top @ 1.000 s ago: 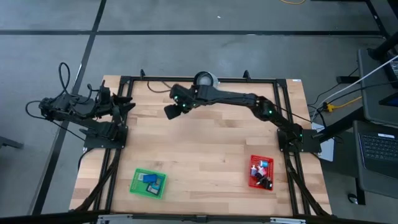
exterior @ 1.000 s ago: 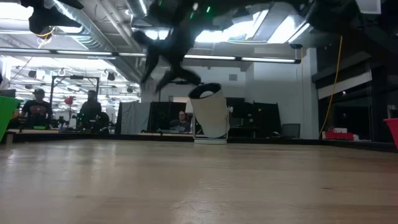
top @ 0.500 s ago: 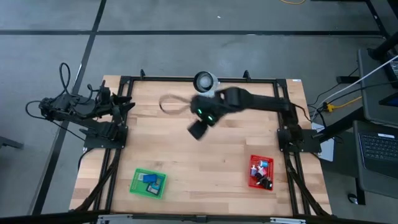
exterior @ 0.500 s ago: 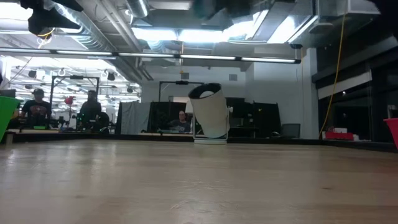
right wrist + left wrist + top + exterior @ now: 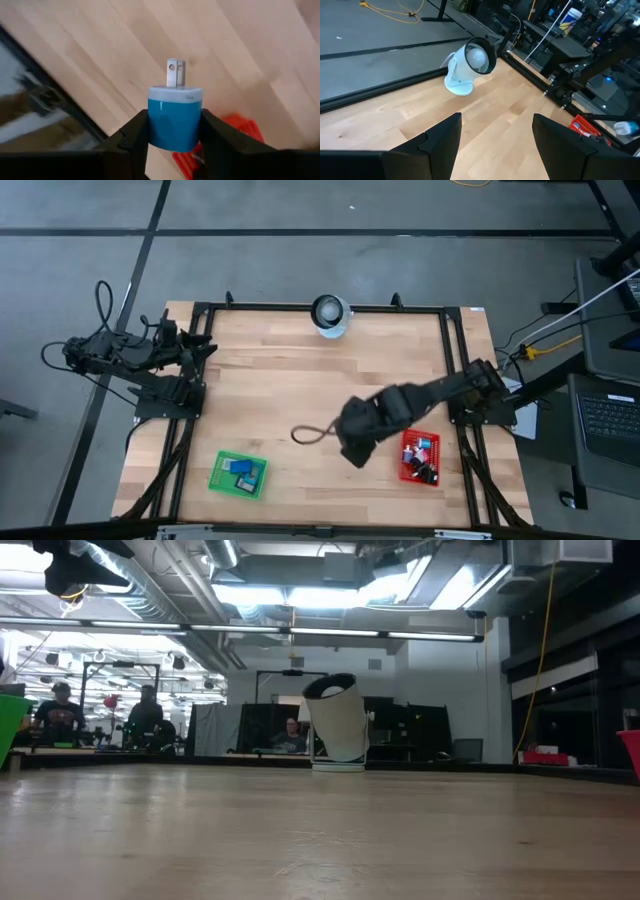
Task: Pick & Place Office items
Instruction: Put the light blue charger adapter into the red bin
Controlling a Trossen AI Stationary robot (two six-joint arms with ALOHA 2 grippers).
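Blue plug with white top and metal prongs pinched between right gripper jaws, held above the table just beside the red basket near the right front corner. Green basket with a few items near left front corner. Left gripper parked at left edge, jaws spread, empty. White ring-shaped object at far edge.

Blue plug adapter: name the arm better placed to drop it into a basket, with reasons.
Right. The right hand is shut on the blue plug adapter and sits beside the red basket. The left hand is open, empty, back at the table's left edge.
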